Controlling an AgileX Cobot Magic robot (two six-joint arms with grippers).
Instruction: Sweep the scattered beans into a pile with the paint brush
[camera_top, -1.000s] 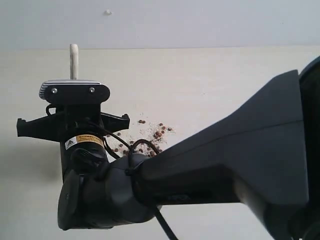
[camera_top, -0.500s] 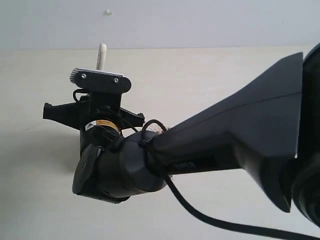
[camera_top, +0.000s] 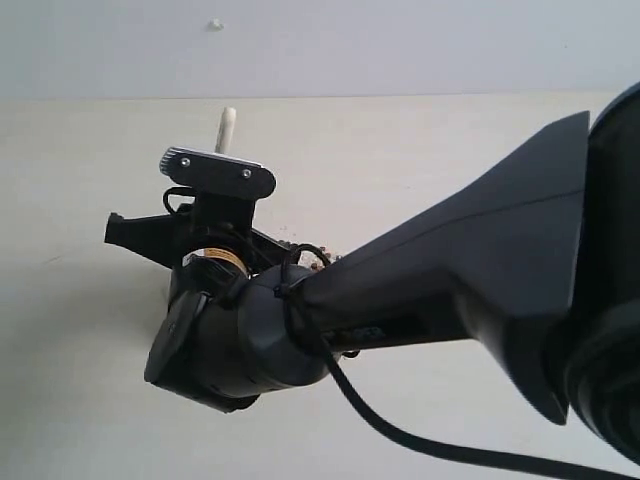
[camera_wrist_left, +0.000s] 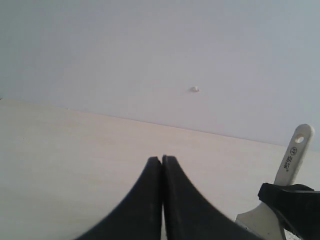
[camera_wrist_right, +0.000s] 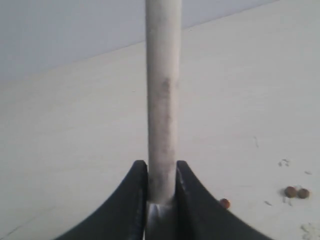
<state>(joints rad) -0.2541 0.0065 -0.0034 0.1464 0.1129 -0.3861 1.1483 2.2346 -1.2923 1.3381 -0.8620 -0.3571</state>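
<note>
Right gripper (camera_wrist_right: 161, 172): clamped on the handle of the paint brush (camera_wrist_right: 162, 90), one dark jaw on each side; fingertips hidden behind the wrist in the exterior view.
Paint brush: held upright above the table (camera_top: 80, 180); from outside only the handle tip clear of the arm; ferrule and bristles out of sight in every view.
Left gripper (camera_wrist_left: 161, 162): shut, jaws pressed together, nothing between them; beside the brush, not touching it.
Beans (camera_wrist_right: 296, 192): three visible on the table near the right jaws, among pale crumbs; the rest covered by the right arm (camera_top: 450, 280); piled or scattered, impossible to tell.
</note>
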